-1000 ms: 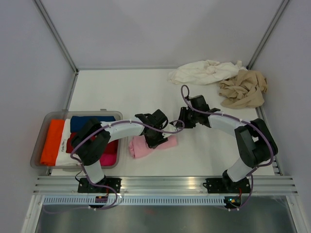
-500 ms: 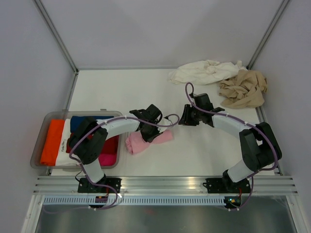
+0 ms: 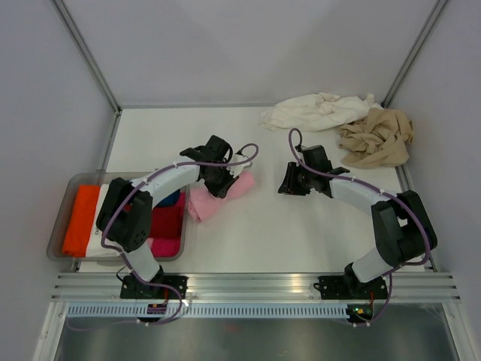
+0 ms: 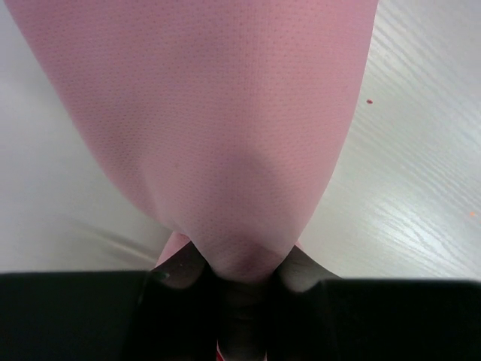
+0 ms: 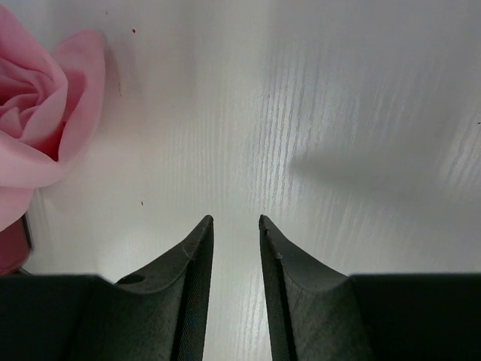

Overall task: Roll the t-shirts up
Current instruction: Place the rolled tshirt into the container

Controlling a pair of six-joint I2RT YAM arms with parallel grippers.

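Left gripper [image 3: 220, 179] is clenched on the pink t-shirt [image 3: 201, 204], already rolled. The left wrist view shows the roll pinched between both fingers, with cloth bulging up and over them. The roll sits left of table [image 3: 301, 233] centre, its near-left end just beside the right rim of the clear tray [image 3: 58, 226]. Can't tell if it's lifted or dragging.

Right gripper [image 3: 289, 180] is empty, jaws a little apart, over bare table right of the roll. Its wrist view shows the roll's spiral end at far left, not touching.

The cream-white t-shirt [image 3: 316, 111] and tan t-shirt [image 3: 376, 139] lie crumpled in the far right corner, touching each other, unrolled.

Step in hand looks like stowing the pink roll in the tray, beside the orange, white, red and blue cloths there.

To do it well:
- Hold the pinch across the roll's middle so the layers don't slip open.
- Lift it clear of the tray rim before crossing.
- Lay it parallel to the other pieces.
- Let go only once it's resting.
- Keep the right arm clear; it could go for the cream-white shirt next.
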